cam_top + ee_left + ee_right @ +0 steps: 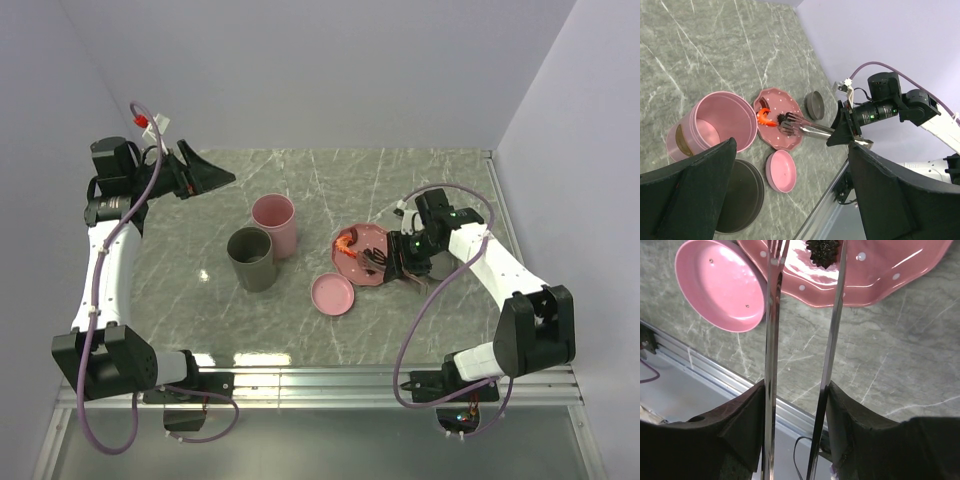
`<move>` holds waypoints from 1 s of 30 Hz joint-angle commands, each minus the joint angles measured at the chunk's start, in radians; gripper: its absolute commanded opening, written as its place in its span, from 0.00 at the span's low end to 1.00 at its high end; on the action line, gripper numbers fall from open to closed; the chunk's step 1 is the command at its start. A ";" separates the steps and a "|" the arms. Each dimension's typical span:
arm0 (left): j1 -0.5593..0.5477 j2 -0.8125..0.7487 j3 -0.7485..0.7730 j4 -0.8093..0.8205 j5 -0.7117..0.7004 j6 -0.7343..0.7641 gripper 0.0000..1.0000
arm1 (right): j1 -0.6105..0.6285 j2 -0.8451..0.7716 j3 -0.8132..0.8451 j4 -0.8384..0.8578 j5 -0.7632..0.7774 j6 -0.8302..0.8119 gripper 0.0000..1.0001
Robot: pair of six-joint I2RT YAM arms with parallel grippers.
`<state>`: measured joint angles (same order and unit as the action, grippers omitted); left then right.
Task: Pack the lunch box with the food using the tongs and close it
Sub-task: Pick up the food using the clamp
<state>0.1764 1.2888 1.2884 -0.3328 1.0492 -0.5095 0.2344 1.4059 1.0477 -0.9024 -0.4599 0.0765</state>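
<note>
While the tongs are clamped in the right pincer, a dark food piece on the pink plate is bracketed by their tips; left pincer is held wide apart.

Metal tongs, arms apart, tips flanking dark piece; orange shrimp beside.

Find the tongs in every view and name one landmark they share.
Top external: tongs right of centre, tips over the pink plate.
Left wrist: tongs mid-frame, tips over the pink plate.
Right wrist: tongs run up the middle as two metal arms.
Shared landmark: the pink plate.
</note>
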 commanded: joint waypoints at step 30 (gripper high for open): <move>0.006 -0.006 0.035 -0.026 0.000 0.016 1.00 | 0.002 -0.206 0.208 -0.023 -0.129 -0.147 0.30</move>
<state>0.1799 1.2896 1.2850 -0.3748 1.0386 -0.4988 0.2359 1.2308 1.1488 -0.9375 -0.4908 -0.0319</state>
